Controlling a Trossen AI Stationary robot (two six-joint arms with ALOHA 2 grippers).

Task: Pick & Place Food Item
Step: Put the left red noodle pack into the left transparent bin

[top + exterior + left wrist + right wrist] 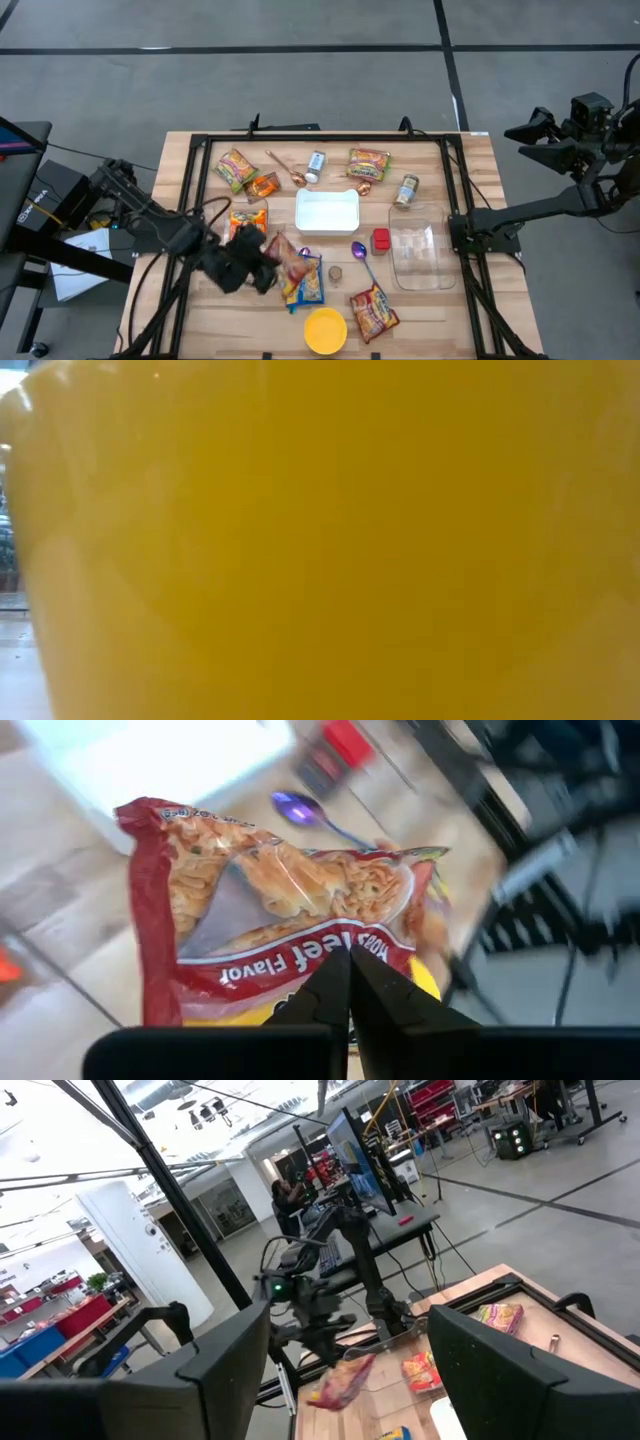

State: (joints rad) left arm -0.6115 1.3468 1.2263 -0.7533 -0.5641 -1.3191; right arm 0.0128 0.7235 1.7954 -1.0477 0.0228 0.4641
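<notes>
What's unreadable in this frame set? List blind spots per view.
- Low view: whole table hidden; the yellow bowl fills the picture.
- High view: left gripper dark against the noodle packet; grip point unclear, packet labels too small.
- Left wrist view: packet's lower edge hidden by the fingers; background blurred.
- Right wrist view: table cut off; right gripper fingers block the foreground.

A workshop: red parts bins, workbenches, exposed ceiling ducts.
</notes>
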